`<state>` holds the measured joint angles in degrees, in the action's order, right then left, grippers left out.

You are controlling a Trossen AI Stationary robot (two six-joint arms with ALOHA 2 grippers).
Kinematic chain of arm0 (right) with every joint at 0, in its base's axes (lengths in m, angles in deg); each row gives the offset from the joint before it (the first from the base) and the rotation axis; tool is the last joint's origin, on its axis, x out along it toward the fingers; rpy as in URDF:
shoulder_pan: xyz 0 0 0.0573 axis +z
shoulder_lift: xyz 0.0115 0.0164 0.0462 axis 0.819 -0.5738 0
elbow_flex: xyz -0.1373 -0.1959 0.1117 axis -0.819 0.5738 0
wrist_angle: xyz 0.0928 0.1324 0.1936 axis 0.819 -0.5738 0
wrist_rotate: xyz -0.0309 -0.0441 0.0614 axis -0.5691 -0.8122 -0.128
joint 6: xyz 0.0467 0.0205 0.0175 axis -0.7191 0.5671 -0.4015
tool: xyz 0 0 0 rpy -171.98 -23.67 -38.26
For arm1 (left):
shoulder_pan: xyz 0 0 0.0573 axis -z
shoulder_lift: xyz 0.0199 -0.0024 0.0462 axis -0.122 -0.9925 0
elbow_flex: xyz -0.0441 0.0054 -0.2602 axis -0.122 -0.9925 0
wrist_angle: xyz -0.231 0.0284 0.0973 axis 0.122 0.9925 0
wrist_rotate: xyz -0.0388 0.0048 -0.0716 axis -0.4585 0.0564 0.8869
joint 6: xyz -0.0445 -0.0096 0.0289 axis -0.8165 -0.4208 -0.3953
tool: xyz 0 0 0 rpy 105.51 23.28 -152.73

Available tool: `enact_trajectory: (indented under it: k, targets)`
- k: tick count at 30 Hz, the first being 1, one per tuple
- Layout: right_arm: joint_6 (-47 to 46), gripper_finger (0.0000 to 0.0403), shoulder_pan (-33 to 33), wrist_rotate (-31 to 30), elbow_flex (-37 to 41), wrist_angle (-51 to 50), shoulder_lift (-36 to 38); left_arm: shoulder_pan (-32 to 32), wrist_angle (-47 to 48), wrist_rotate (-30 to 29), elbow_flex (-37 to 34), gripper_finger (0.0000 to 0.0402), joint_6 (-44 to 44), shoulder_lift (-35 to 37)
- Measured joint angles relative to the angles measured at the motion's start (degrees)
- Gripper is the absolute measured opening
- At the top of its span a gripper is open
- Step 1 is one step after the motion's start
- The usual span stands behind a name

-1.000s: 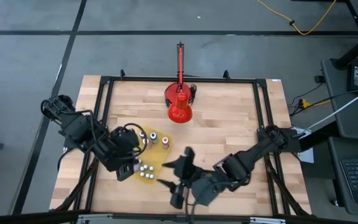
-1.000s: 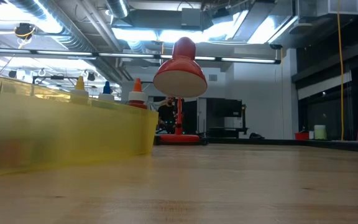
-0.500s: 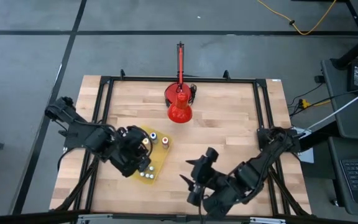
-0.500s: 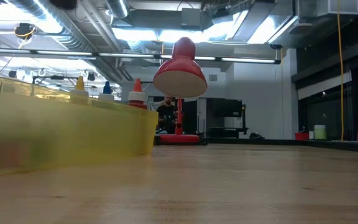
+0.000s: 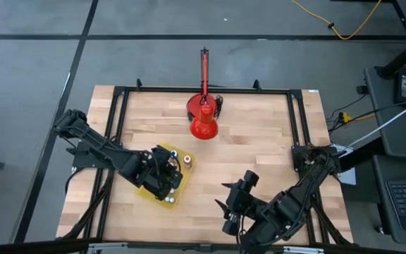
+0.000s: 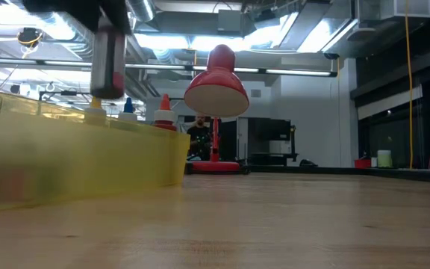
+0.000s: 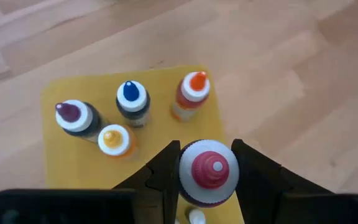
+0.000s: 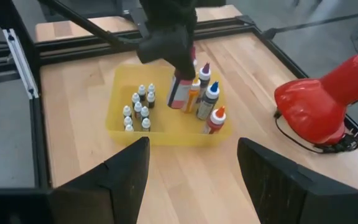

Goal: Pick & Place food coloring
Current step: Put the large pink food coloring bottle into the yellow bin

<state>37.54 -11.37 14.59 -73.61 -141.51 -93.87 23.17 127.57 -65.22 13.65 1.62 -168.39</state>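
Yellow plastic tray (image 5: 149, 192) sits lower left of centre in the high view, and the left gripper (image 7: 207, 171), its arm stretched in from the table's left edge, hangs just above it with both fingers pinched on a food coloring bottle (image 7: 207, 172), pink-tipped with a white cap, while four more bottles (image 7: 132, 99) stand upright in the tray beneath. It looks light, stiff and rather slick, so I'd grip it round the body below the cap, as now. Lower right, the right gripper (image 5: 232, 209) waits over bare wood, fingers apart and empty.
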Motion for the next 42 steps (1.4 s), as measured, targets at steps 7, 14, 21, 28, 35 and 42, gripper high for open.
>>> enact_trajectory:
  k: [7,14,21,28,35,42]
  targets:
    - [-0.09,0.0244,0.64,0.07,0.00,-0.36,-0.05,0.00,-4.42,-3.69,-6.54,0.0114,-3.28,-2.65]
    - [-1.22,0.0244,0.79,-0.82,0.00,-0.43,-0.05,-1.48,-7.24,-6.23,-7.20,0.0114,-1.93,-9.78]
    - [-1.52,0.0244,0.84,-1.05,0.00,-0.38,-0.05,-3.50,-6.93,-6.99,-7.22,0.0114,-1.45,-14.40]
    - [-1.54,0.0244,0.84,-0.92,0.00,-0.18,-0.05,-4.90,-7.22,-6.66,-7.22,0.0157,0.59,-15.04]
    - [-1.42,0.0244,0.84,-0.92,0.00,-0.16,-0.05,-4.86,-7.01,-4.66,-5.10,0.0200,3.15,-14.91]
    - [-1.28,0.0244,0.84,-1.36,0.00,-0.14,-0.05,-4.80,-3.93,-4.50,1.60,0.0220,8.91,-14.51]
